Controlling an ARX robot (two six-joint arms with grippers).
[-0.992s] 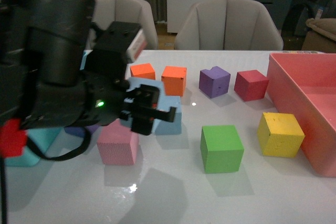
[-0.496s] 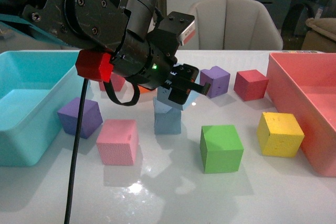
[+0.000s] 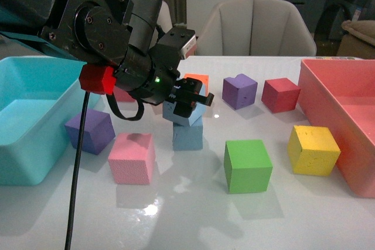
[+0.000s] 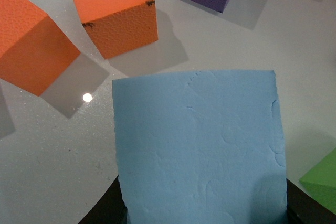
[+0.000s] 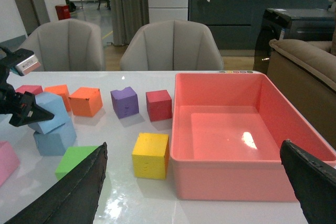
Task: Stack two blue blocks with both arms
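Observation:
My left gripper (image 3: pixel 188 105) is shut on a pale blue block (image 3: pixel 183 112), held tilted directly over the second blue block (image 3: pixel 187 135), which rests on the white table. The two look to be touching or nearly so; I cannot tell which. In the left wrist view the held blue block (image 4: pixel 199 145) fills the middle, with black fingers (image 4: pixel 100 214) at its sides. The right wrist view shows both blue blocks (image 5: pixel 52 124) far off at the left edge. My right gripper (image 5: pixel 191 192) is open and empty, held back well above the table.
A turquoise bin (image 3: pixel 29 144) stands at the left and a coral bin (image 3: pixel 328 95) at the right. Around the stack lie pink (image 3: pixel 132 157), green (image 3: pixel 247 165), yellow (image 3: pixel 313 149), purple (image 3: pixel 89 130), orange (image 3: pixel 199 79) and red (image 3: pixel 280 94) cubes.
The left arm swung back from the camera carrying the blue block, then lowered it slightly left onto the other blue block.

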